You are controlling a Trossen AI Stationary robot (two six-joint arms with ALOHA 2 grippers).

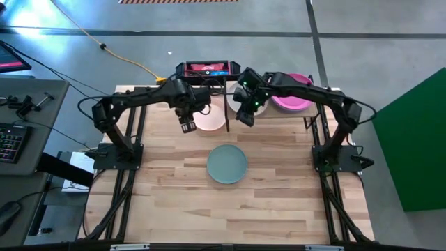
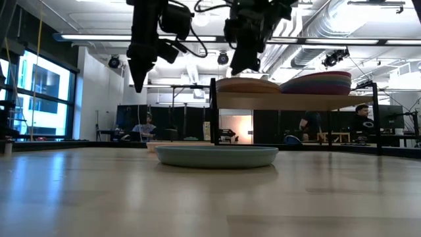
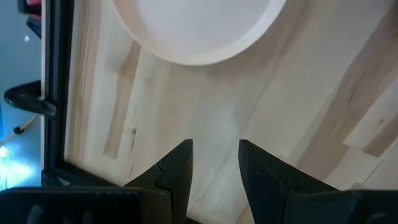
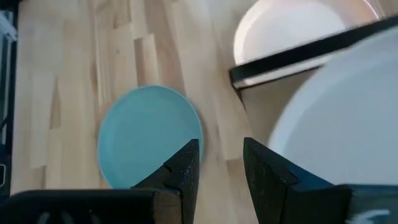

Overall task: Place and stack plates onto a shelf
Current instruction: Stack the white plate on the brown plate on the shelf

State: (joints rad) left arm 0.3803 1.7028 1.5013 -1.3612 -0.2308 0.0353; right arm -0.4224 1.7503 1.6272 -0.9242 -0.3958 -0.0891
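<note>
**Both tools raised and empty, teal plate on the desk**

The right tool hangs narrowly parted, empty, at the shelf's near edge; the teal plate lies below, nearer, mid-desk. The left tool, also narrowly parted, hovers beside the pale pink plate. A magenta-topped stack occupies the shelf's right.
</note>
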